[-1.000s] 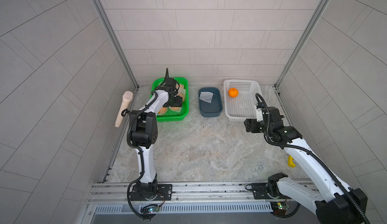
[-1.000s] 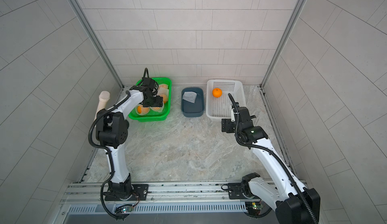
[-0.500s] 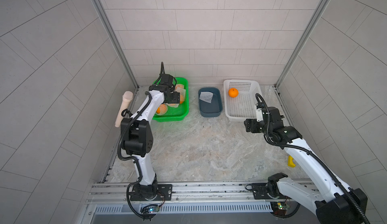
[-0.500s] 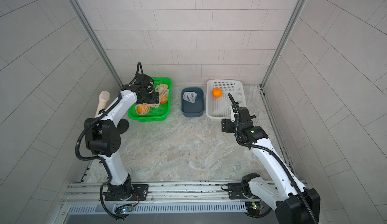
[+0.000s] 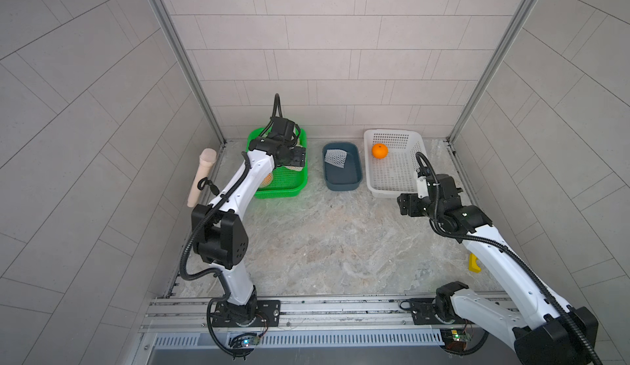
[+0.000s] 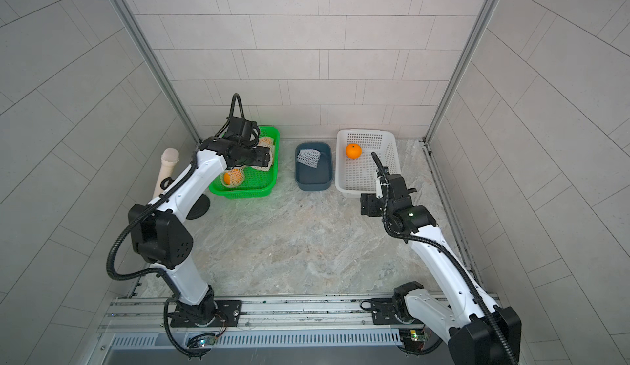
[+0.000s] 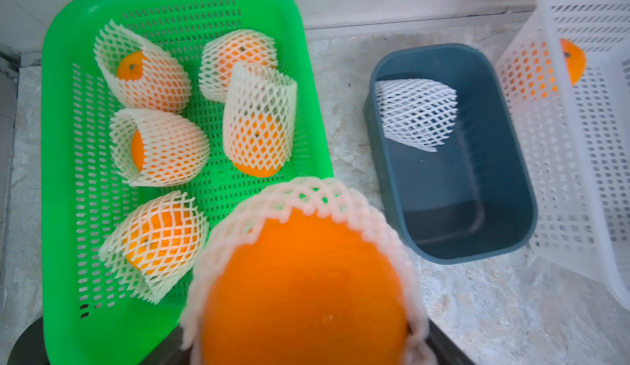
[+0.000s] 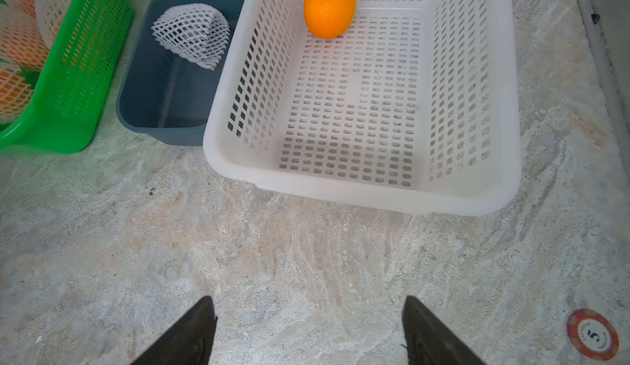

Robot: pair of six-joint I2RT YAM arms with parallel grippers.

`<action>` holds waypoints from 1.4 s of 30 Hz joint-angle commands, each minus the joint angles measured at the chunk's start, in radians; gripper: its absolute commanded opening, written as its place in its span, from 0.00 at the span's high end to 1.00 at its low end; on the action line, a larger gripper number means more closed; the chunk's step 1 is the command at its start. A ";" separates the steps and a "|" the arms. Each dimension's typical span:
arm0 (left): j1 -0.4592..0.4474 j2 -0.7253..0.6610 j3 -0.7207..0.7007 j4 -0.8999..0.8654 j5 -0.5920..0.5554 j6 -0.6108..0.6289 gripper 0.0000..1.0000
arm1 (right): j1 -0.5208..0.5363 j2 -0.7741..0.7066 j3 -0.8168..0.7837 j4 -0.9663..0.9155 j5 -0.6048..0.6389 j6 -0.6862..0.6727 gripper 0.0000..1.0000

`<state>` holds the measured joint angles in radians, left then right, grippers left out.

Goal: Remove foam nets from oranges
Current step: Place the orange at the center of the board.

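My left gripper [image 5: 296, 157] hangs over the green basket [image 5: 279, 192], shut on a netted orange [image 7: 303, 288]. Its white foam net [image 7: 306, 192] wraps the fruit's far side, and the near side is bare. Several more netted oranges [image 7: 160, 148] lie in the basket [image 7: 54, 141]. One loose foam net [image 5: 335, 158] lies in the blue tub [image 5: 342, 184]. A bare orange [image 5: 379, 151] rests in the white basket [image 5: 392, 189]. My right gripper [image 8: 306, 300] stands open and empty over the table, just in front of the white basket [image 8: 375, 192].
A beige wooden roller [image 5: 201, 175] leans on the left wall. A yellow piece [image 5: 474, 264] lies by the right wall. A red poker chip [image 8: 592, 334] sits on the marble beside my right gripper. Walls enclose three sides.
The left arm's elbow has swung left and lower, and its gripper has shifted a little to the right over the green basket. The right arm has not moved.
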<state>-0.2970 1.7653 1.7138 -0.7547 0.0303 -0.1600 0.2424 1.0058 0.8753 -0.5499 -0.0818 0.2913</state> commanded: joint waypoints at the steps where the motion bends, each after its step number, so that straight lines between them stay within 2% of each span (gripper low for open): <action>1: -0.039 -0.025 -0.009 -0.002 0.000 0.001 0.30 | 0.006 -0.015 -0.002 -0.008 0.007 -0.008 0.13; 6: -0.122 -0.048 -0.058 0.017 -0.009 -0.011 0.30 | 0.007 -0.016 -0.004 -0.011 0.007 -0.006 0.13; 11: -0.192 -0.085 -0.173 0.067 -0.026 -0.042 0.30 | 0.006 -0.017 -0.010 -0.013 0.008 -0.002 0.13; 17: -0.277 -0.144 -0.339 0.139 -0.047 -0.124 0.30 | 0.006 -0.018 -0.022 -0.009 -0.003 0.006 0.13; 25: -0.403 -0.148 -0.501 0.264 -0.054 -0.235 0.30 | 0.049 -0.001 -0.045 0.031 -0.056 0.019 0.13; 31: -0.453 -0.126 -0.533 0.317 -0.073 -0.279 0.31 | 0.117 0.016 -0.044 0.041 -0.036 0.017 0.13; 36: -0.496 -0.108 -0.543 0.332 -0.157 -0.259 0.31 | 0.136 0.027 -0.060 0.063 -0.020 0.036 0.13; 42: -0.508 -0.068 -0.549 0.360 -0.131 -0.261 0.31 | 0.141 0.029 -0.074 0.075 -0.001 0.044 0.13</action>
<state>-0.7982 1.6714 1.1774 -0.4160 -0.0776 -0.4080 0.3779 1.0348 0.8089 -0.4896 -0.1127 0.3222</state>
